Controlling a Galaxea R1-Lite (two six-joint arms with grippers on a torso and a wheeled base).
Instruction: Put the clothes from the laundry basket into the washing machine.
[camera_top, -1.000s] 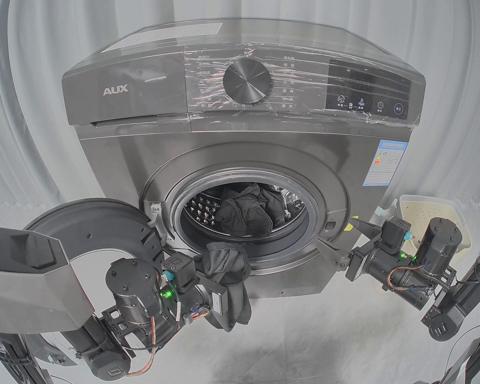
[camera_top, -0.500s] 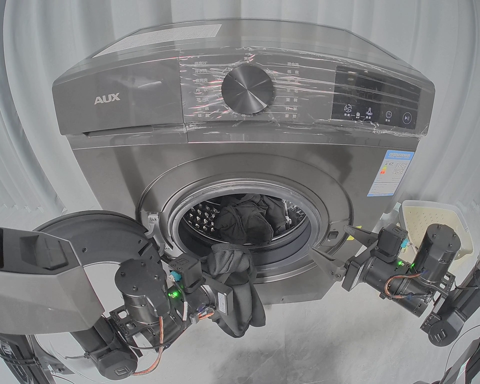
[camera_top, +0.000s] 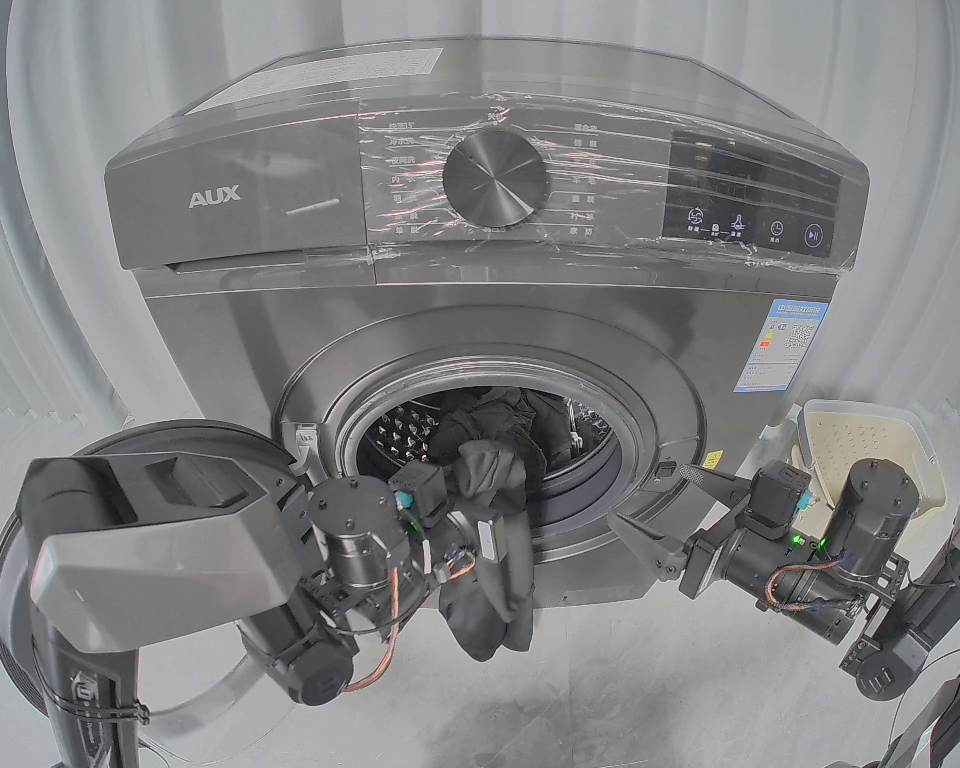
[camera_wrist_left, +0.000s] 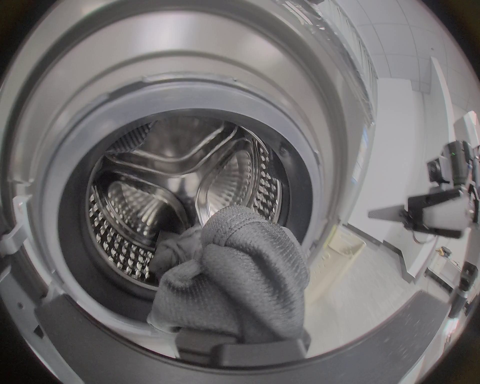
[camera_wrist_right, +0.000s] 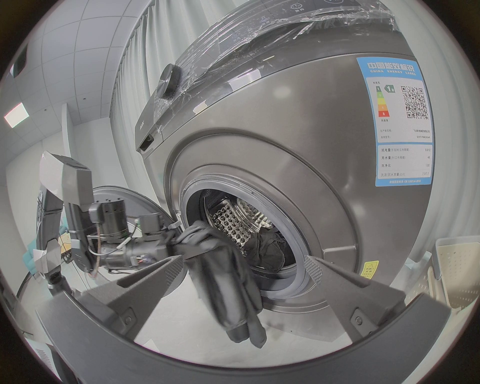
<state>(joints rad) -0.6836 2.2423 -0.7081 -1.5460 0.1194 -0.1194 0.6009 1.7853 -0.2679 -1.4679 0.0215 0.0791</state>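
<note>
Garment (camera_top: 495, 545) nearer drum (camera_top: 405, 435), pale floor (camera_top: 640, 690) below

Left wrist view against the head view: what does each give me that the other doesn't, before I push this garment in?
The left wrist view adds the drum's back wall with its raised paddles, seen straight through the opening. The head view adds the control dial, the open door, and the lower end of the dark garment hanging below the opening's rim, outside the washing machine. Both share the garment bunched in the left gripper at the opening, darker clothes already in the drum, and the right gripper open off to the side.
</note>
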